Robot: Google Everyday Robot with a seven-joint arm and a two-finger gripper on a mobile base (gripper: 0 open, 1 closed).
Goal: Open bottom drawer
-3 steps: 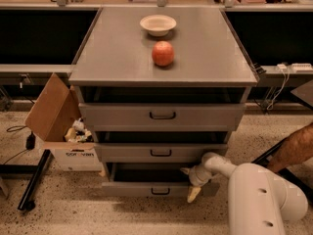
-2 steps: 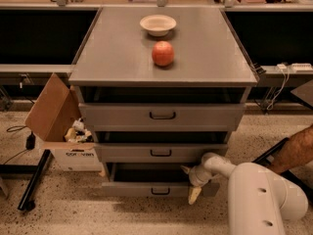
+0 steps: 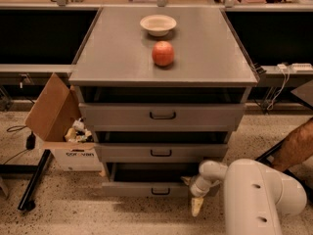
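Note:
The grey cabinet has three drawers, each with a small dark centre handle. The bottom drawer [image 3: 142, 189] is the lowest one. It stands pulled out a little, with a dark gap above its front. My gripper [image 3: 194, 195] is at the right end of that drawer's front, right of its handle [image 3: 160, 191], close against the front near the floor. My white arm [image 3: 254, 195] reaches in from the lower right and hides the drawer's right corner.
A red apple [image 3: 163, 53] and a white bowl [image 3: 158, 24] sit on the cabinet top [image 3: 112, 58]. An open cardboard box [image 3: 63, 131] stands on the floor at the left beside a black stand leg [image 3: 34, 180]. A person's leg [image 3: 296, 146] is at the right.
My gripper has shifted slightly down along the bottom drawer's front. The drawer itself looks about the same.

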